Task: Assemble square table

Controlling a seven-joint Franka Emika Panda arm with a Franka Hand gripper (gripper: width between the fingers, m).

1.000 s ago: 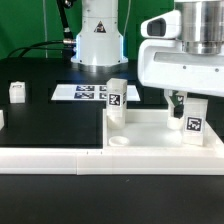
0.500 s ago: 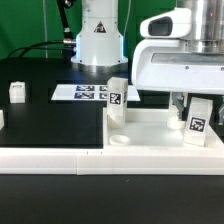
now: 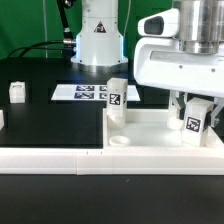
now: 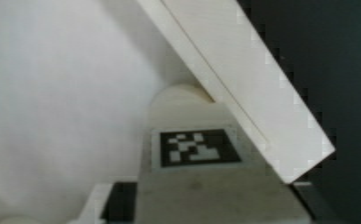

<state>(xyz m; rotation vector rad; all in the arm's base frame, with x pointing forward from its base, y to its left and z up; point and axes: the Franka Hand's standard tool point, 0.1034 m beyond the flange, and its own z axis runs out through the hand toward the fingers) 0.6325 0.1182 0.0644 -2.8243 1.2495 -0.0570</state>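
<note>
Exterior view | tool [image 3: 190, 112] clamped on blocky white leg [image 3: 194, 124] — tilted | smooth rimmed tray top [image 3: 150, 128]

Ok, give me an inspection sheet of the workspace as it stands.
Surface: black table, matte.
Job's things: tabletop just behind the white rail; standing leg upright in its far corner; gripped leg tilted over the corner on the exterior view's right; loose leg on the table, far left; white piece cut by the frame edge.
Clutter: nothing seen.
Grippers: gripper shut on the gripped leg.
Cables: black ones at the far arm's white base.
Surroundings: marker board flat near the robot base; green backdrop.
</note>
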